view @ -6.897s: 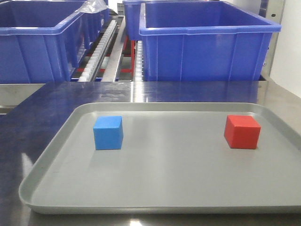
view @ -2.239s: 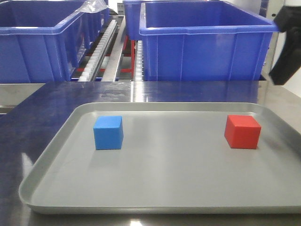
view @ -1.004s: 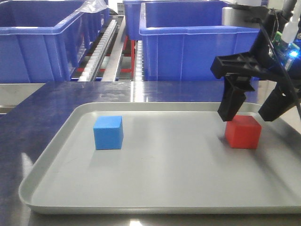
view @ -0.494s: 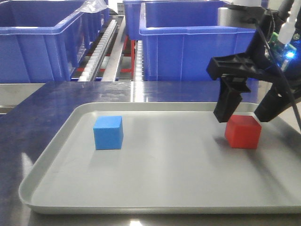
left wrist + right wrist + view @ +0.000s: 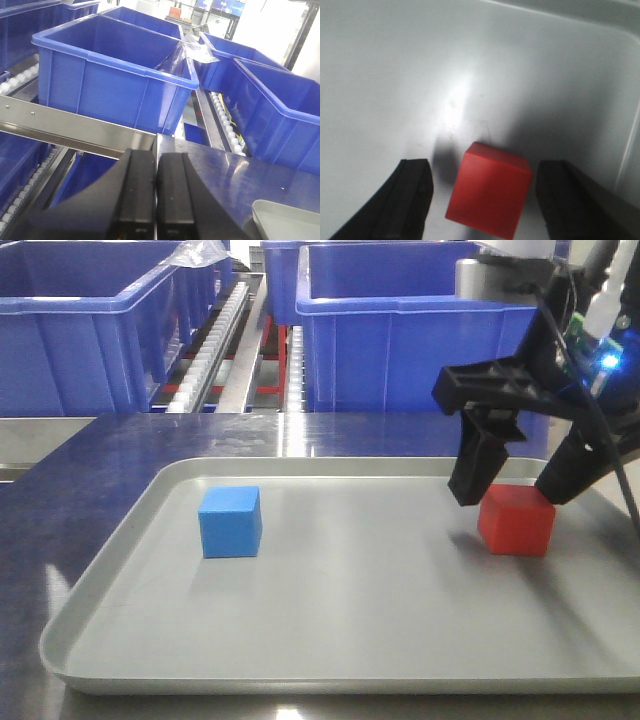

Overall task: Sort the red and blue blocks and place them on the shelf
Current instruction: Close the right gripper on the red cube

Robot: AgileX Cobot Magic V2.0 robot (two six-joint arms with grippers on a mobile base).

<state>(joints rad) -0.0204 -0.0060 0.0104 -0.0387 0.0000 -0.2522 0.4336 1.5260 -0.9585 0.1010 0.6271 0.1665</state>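
Straddling the red block (image 5: 516, 520) with spread fingers, the right gripper (image 5: 490, 200) holds nothing; the left gripper (image 5: 156, 195) sits pressed together; no block shelved.

Red block (image 5: 489, 192) within the wide-apart right gripper (image 5: 487, 202)

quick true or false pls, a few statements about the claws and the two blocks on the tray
1. The right claw is open, with a finger on either side of the red block. True.
2. The red block is lifted off the tray. False: it rests on the tray.
3. The left claw is open. False: its fingers are pressed together, holding nothing.
4. The blue block sits on the tray, away from both claws. True.
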